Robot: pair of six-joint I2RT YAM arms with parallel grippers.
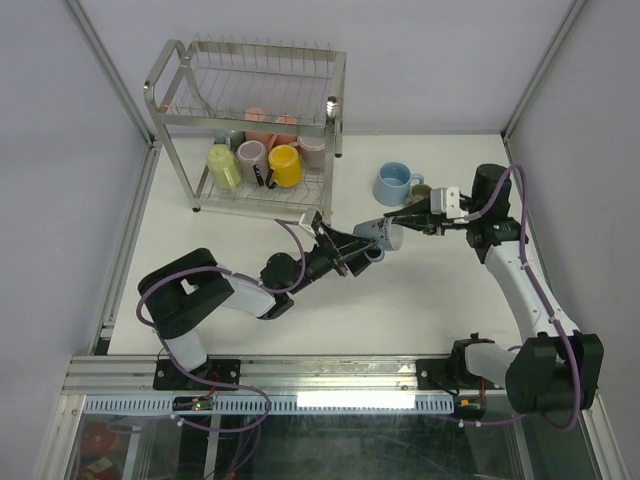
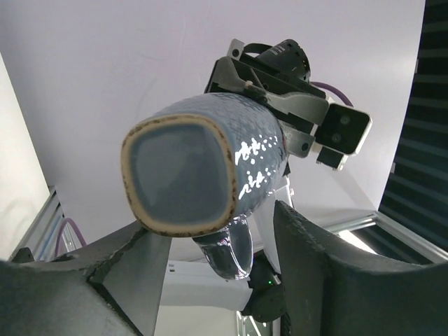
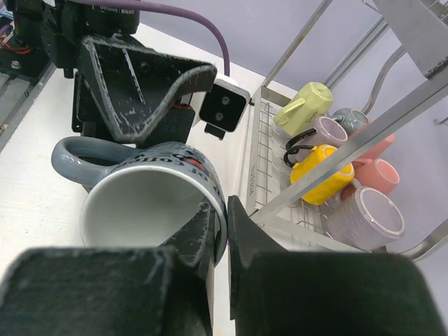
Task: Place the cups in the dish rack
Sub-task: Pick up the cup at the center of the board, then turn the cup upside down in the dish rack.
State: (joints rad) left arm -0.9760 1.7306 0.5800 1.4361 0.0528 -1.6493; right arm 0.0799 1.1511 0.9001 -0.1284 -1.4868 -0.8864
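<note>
**Grey mug pinched at the rim between the two arms**

Open white table is seen in front of and to the right of the dish rack, which stands at the far left corner by the frame posts. The grey mug is held on its side over the middle of the table, well apart from the rack. Its base is shown as a rounded square ringed in bare tan clay, its body glossy and patterned, its inside white.

The right gripper is clamped on the rim, one finger inside and one outside. The left gripper is spread wide, its fingers flanking the mug's handle; contact cannot be told.

A yellow mug, a pale green mug and pink mugs are lodged on the chrome wire lower shelf. A light blue mug is left upright on the table.
</note>
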